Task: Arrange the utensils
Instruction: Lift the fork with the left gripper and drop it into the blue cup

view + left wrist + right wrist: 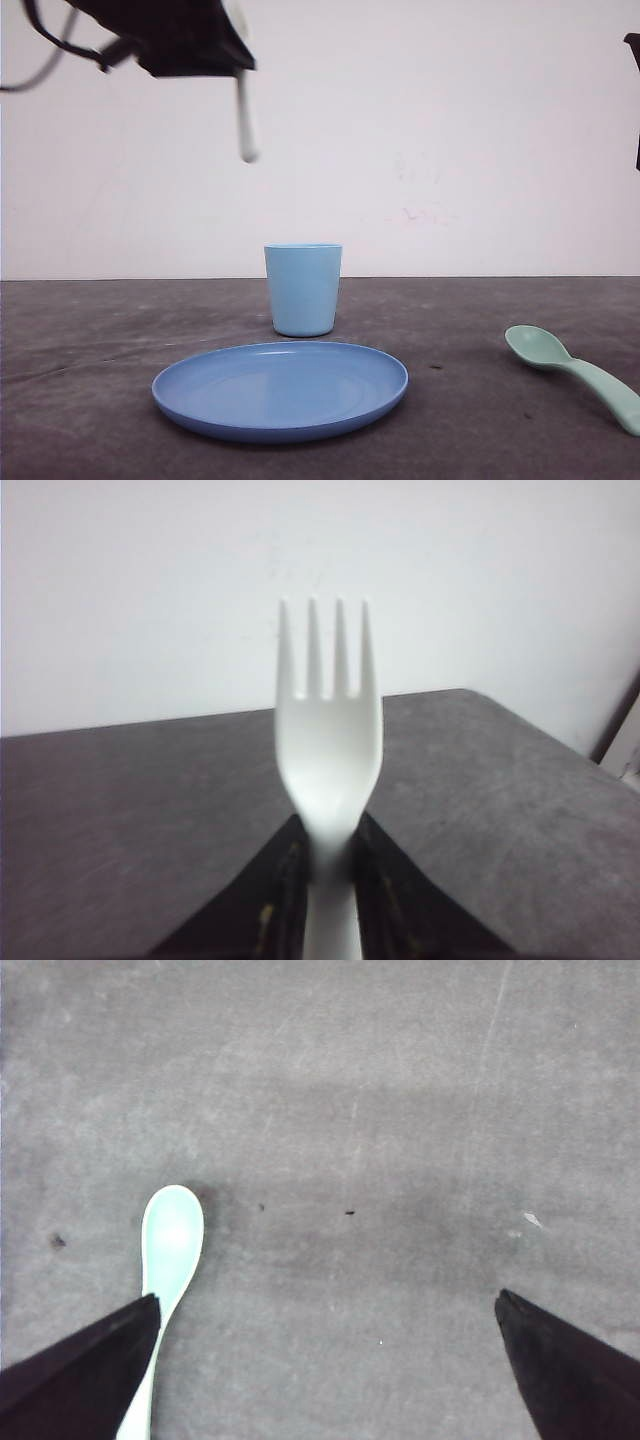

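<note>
My left gripper (328, 825) is shut on the white plastic fork (328, 735), whose four tines stick out past the fingertips. In the front view that gripper (238, 62) hangs high at the upper left with the fork's handle (245, 120) pointing down, above and left of the cup. The mint-green spoon (575, 372) lies on the table at the right, its bowl toward the middle. My right gripper (328, 1302) is open wide above the table, and the spoon (170, 1245) lies beside one of its fingers (90, 1365), its handle partly hidden by that finger.
A light blue cup (303, 288) stands upright in the middle of the dark grey table (90, 340). A round blue plate (280, 388) lies just in front of it. A white wall rises behind the table's far edge.
</note>
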Robot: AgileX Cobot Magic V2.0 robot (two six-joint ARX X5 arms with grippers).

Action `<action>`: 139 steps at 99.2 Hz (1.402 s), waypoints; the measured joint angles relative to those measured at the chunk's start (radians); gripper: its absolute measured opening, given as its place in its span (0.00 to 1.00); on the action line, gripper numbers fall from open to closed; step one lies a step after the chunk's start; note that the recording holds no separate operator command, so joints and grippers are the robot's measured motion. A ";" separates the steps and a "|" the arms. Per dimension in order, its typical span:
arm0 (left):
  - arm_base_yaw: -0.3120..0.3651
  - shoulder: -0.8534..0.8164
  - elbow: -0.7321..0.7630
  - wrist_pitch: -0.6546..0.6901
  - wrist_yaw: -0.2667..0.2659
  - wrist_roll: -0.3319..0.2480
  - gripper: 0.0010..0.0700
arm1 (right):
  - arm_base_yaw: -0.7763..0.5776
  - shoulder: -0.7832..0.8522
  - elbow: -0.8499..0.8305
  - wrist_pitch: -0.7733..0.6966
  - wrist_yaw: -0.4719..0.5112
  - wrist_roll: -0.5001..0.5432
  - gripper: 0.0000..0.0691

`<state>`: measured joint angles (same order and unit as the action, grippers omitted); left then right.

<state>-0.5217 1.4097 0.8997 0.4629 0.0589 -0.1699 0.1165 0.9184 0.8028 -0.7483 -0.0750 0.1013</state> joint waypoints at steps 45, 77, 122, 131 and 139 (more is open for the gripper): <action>-0.059 0.322 0.000 0.306 0.000 0.031 0.08 | 0.000 0.000 0.000 -0.001 0.000 0.000 0.98; -0.064 0.415 0.000 0.292 0.000 0.093 0.08 | 0.000 0.000 0.000 -0.009 0.000 0.000 0.98; -0.066 0.431 0.000 0.270 0.000 0.099 0.37 | 0.000 0.000 0.000 -0.020 0.000 0.000 0.98; -0.066 0.429 0.000 0.253 0.000 0.099 0.43 | 0.000 0.000 -0.001 -0.018 0.000 0.000 0.98; -0.066 0.402 0.000 0.176 0.000 0.099 0.43 | 0.000 0.000 -0.002 -0.018 -0.009 0.000 0.98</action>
<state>-0.5873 1.8118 0.8993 0.6392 0.0589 -0.0711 0.1165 0.9188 0.8013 -0.7658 -0.0841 0.1009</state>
